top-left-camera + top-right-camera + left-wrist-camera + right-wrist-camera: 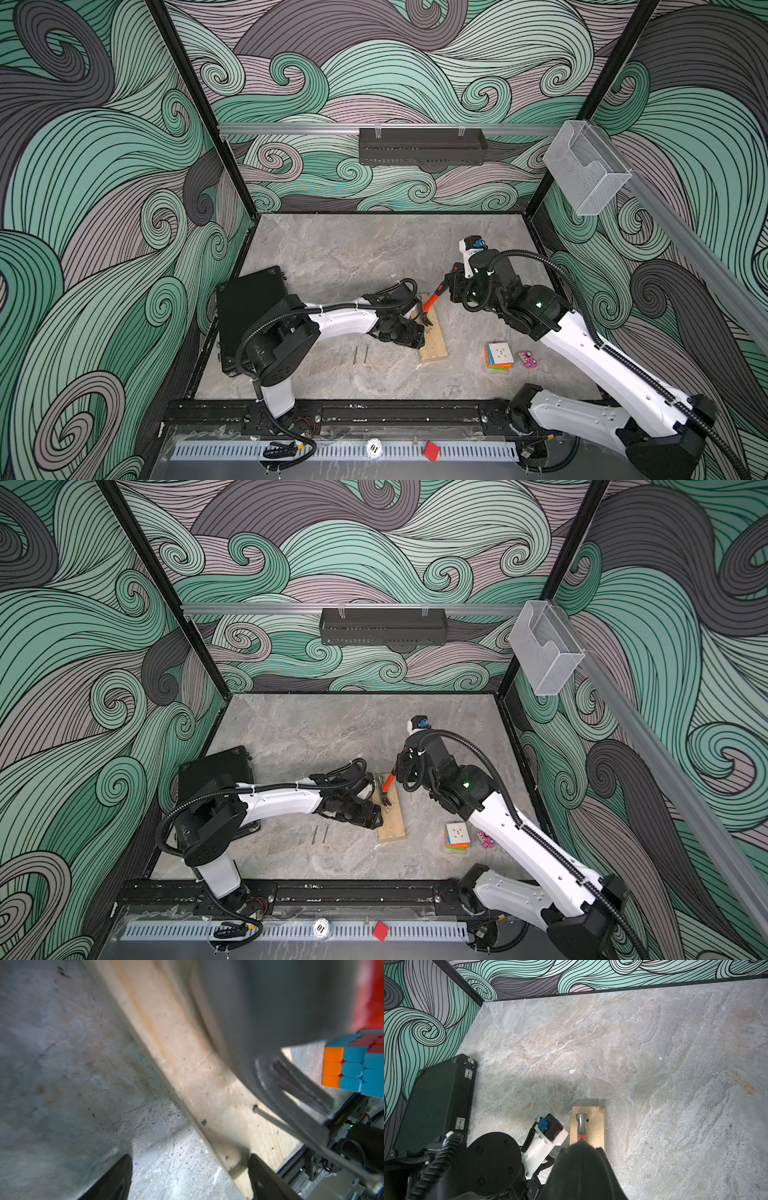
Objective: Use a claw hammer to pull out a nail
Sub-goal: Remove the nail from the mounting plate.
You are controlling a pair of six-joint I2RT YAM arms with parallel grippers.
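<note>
The claw hammer (pixel 430 302) has an orange-red shaft and a grey head, which rests on a pale wooden block (pixel 434 340). My right gripper (pixel 455 286) is shut on its black handle end. In the right wrist view the hammer's head (pixel 581 1124) lies on the block (pixel 595 1126). In the left wrist view the forked claw (pixel 295 1088) sits beside a nail (pixel 270 1116) that slants out of the block (pixel 187 1053). Whether the nail sits in the fork, I cannot tell. My left gripper (pixel 189 1157) is open, with one finger (pixel 264 1176) over the block's edge.
Two loose nails (pixel 360 355) lie on the marble table left of the block. A colour cube (pixel 498 355) and a small pink thing (pixel 527 359) sit to the right. A black case (pixel 249 307) stands at the left edge, partly under my left arm.
</note>
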